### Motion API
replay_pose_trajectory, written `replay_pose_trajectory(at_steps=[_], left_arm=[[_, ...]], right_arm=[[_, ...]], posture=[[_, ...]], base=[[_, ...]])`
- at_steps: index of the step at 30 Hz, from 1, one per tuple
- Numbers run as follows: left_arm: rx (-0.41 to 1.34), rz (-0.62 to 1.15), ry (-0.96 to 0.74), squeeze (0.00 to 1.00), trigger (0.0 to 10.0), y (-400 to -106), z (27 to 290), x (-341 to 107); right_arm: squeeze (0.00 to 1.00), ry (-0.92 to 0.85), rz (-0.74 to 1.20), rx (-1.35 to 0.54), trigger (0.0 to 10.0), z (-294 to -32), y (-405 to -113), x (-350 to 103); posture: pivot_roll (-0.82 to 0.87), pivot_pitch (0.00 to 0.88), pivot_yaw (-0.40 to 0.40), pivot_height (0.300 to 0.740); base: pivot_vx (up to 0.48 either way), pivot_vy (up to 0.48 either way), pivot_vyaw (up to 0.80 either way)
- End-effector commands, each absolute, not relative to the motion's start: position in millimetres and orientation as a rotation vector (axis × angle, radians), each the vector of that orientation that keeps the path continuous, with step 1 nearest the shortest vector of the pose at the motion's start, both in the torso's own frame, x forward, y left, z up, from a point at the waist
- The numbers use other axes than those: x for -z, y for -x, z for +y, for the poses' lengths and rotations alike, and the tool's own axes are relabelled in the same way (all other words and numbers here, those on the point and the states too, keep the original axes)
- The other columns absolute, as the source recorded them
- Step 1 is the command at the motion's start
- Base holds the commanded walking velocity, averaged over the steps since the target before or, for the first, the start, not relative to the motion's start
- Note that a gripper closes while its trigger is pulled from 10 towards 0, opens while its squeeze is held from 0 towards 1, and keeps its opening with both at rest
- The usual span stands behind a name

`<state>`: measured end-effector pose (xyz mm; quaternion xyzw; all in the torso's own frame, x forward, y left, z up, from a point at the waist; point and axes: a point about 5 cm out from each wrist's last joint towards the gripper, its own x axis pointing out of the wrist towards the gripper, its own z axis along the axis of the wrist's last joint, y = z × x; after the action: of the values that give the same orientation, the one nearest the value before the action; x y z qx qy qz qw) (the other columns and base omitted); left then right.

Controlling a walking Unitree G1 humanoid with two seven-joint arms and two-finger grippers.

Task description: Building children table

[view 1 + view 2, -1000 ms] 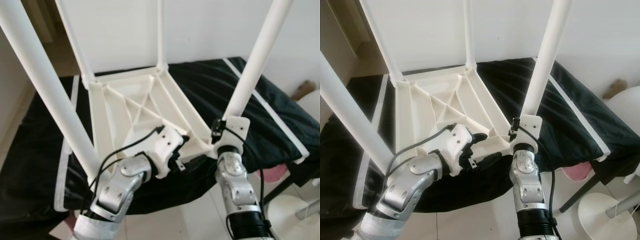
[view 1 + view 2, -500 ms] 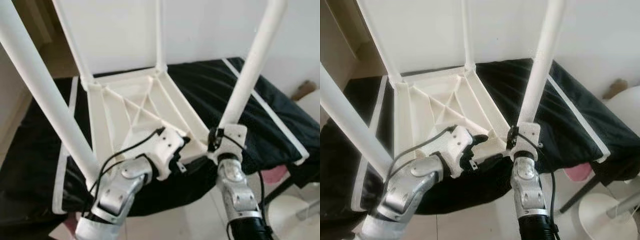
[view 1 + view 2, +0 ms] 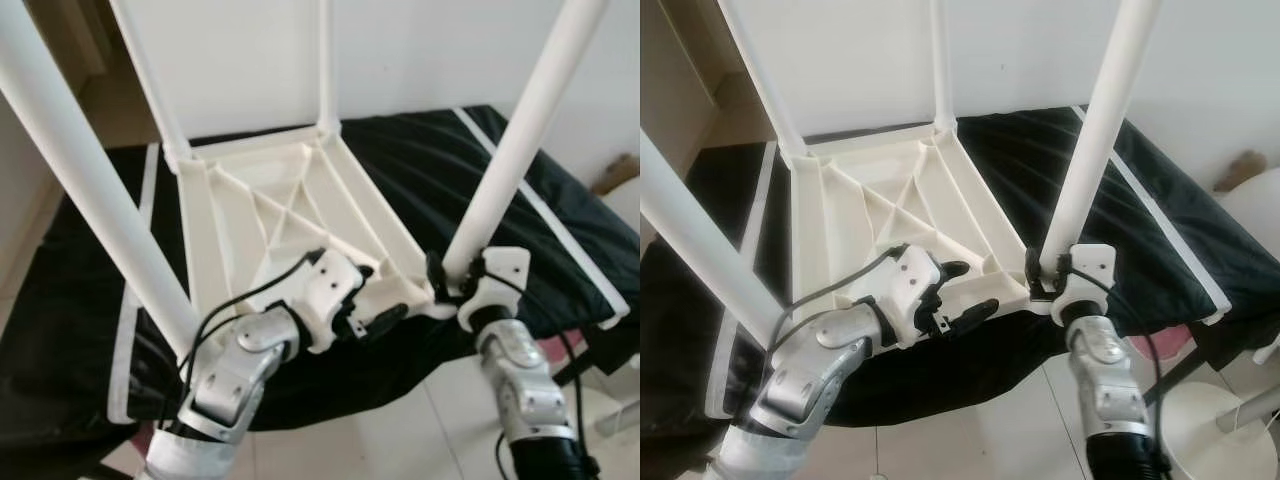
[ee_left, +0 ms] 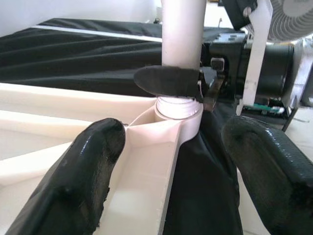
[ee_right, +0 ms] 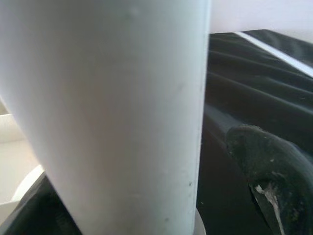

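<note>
Black cloth with white stripes (image 3: 560,215) covering a bed, pale wall at 12 o'clock, tiled floor (image 3: 970,430) at 6. Upturned white plastic table (image 3: 290,210) lying centre, legs up. Left claw (image 3: 375,305) spread open astride near rim. Right claw (image 3: 450,285) closed round leg (image 3: 520,150) at 4 o'clock.

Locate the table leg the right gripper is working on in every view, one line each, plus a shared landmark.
Left eye view: leg rises at right from the near corner socket.
Right eye view: leg, right of centre.
Left wrist view: leg at top centre, entering the socket.
Right wrist view: leg, close up.
Landmark: black cloth behind it.
</note>
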<state>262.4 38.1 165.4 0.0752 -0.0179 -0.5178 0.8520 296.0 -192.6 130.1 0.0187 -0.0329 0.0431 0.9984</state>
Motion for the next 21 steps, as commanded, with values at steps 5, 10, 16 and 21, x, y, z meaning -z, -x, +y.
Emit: replay_pose_trajectory(at_steps=[5,10,16,21], left_arm=[[1.042,-0.053,-0.160,0.00,10.0,-268.9,36.6,-168.1],[1.058,-0.069,-0.170,0.00,10.0,-267.7,34.6,-170.0],[1.053,-0.073,-0.172,0.00,10.0,-268.0,36.0,-171.3],[1.051,-0.075,-0.169,0.00,10.0,-267.1,36.4,-171.1]], right_arm=[[0.00,0.036,-0.080,-0.252,10.0,-192.4,-307.0,-132.8],[0.00,0.123,-0.044,-0.464,10.0,-175.1,-318.8,-133.8],[0.00,0.162,-0.029,-0.524,10.0,-175.5,-322.9,-133.1],[0.00,0.175,-0.016,-0.542,0.0,-180.8,-322.2,-130.1]], posture=[[-0.06,0.000,0.051,0.740],[-0.05,0.000,0.047,0.740],[-0.04,0.000,0.043,0.740],[-0.04,0.000,0.039,0.740]], base=[[0.000,0.000,0.00],[0.000,0.000,0.00],[0.000,0.000,0.00],[0.000,0.000,0.00]])
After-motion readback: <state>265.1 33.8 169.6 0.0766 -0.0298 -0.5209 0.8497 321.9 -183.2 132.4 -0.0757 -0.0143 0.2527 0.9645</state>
